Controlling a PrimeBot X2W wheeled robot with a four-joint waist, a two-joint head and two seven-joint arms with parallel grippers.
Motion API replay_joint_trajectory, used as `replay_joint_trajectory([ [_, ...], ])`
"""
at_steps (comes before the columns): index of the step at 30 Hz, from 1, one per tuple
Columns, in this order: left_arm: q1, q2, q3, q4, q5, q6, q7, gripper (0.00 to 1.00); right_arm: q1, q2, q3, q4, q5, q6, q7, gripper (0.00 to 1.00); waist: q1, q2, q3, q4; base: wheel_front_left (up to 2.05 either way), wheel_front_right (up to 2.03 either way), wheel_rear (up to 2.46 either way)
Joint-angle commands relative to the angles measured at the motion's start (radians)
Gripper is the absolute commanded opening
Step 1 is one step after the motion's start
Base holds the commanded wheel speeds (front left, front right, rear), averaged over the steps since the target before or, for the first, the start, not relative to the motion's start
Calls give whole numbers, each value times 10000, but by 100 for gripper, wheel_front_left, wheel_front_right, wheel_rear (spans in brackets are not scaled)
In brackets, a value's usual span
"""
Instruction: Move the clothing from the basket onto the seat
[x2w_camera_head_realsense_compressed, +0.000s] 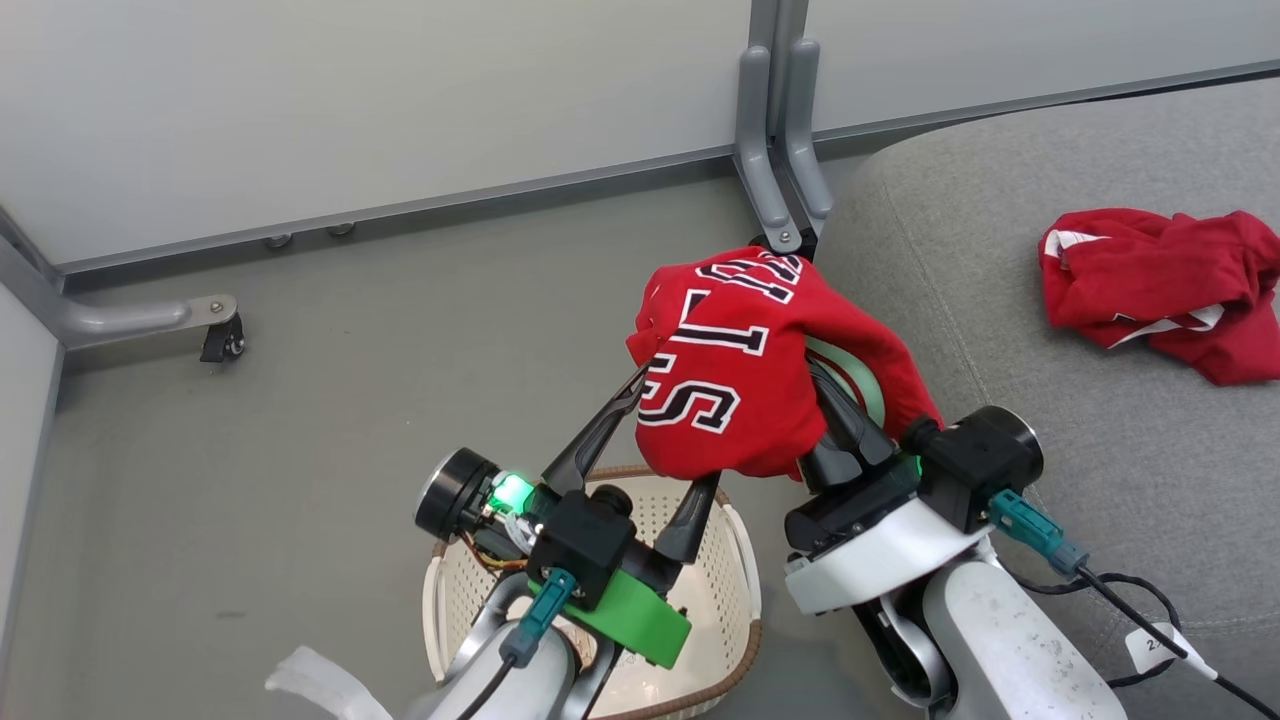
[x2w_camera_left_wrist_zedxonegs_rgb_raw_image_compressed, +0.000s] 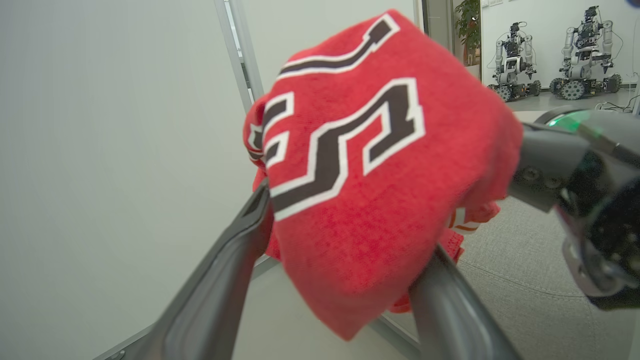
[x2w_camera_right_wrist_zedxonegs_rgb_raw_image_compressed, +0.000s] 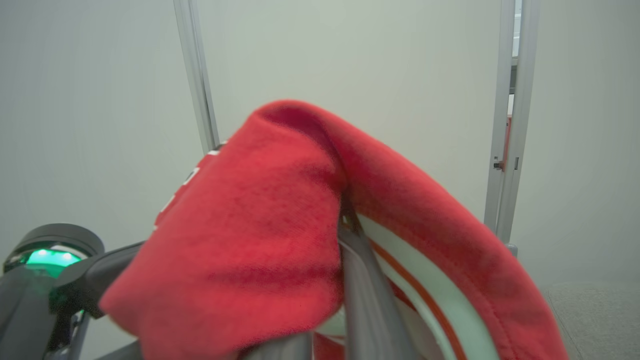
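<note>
Jaws of the left gripper (x2w_camera_head_realsense_compressed: 675, 430) stood spread wide, released, one dark finger on either side of the hanging cloth, which brushed them but was not pinched. Jaws of the right gripper (x2w_camera_head_realsense_compressed: 835, 405) were clenched, tips buried in fabric. The right wrist view showed its two fingers pressed together with cloth folded over them, so by my reading the load hung from that arm alone. Load: lettered garment (x2w_camera_head_realsense_compressed: 730, 370), bright red, black block letters outlined in white, bunched and held up above the basket (x2w_camera_head_realsense_compressed: 740, 560), not touching it. Basket sat on the grey floor (x2w_camera_head_realsense_compressed: 300, 450) under the left arm, cream perforated wall, brown rim. What showed of its inside looked bare, though the arm hid part. Seat (x2w_camera_head_realsense_compressed: 1000, 420) lay just to the robot's right of the basket, grey upholstery, with the second garment (x2w_camera_head_realsense_compressed: 1160, 280) crumpled on it, well apart from both grippers. Beyond: pale partition wall (x2w_camera_head_realsense_compressed: 350, 100) on metal feet. Step in hand, as judged: garment up out of the basket, carry across to the seat not yet made. Next move would call for the left arm to draw clear of the cloth without snagging it. The right arm would then swing over the cushion, lower, and let go with the whole garment on the upholstery, none trailing off the rounded edge.
</note>
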Motion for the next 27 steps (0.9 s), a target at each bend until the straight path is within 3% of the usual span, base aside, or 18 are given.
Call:
replay_joint_trajectory([
  [1, 156, 27, 65, -17, 83, -17, 2, 100, 60, 2, -38, -131, 60, -11, -36, 0, 0, 0, -3, 5, 0, 0, 0],
  [20, 938, 257, 823, 120, 360, -351, 2, 100, 281, -171, -664, -469, -6, -11, -36, 0, 0, 0, -58, 144, 0, 0, 0],
  [27, 1539, 757, 1293, 367, 422, -405, 0, 100, 401, -148, -800, -555, 7, -11, -35, 0, 0, 0, -101, 199, 0, 0, 0],
])
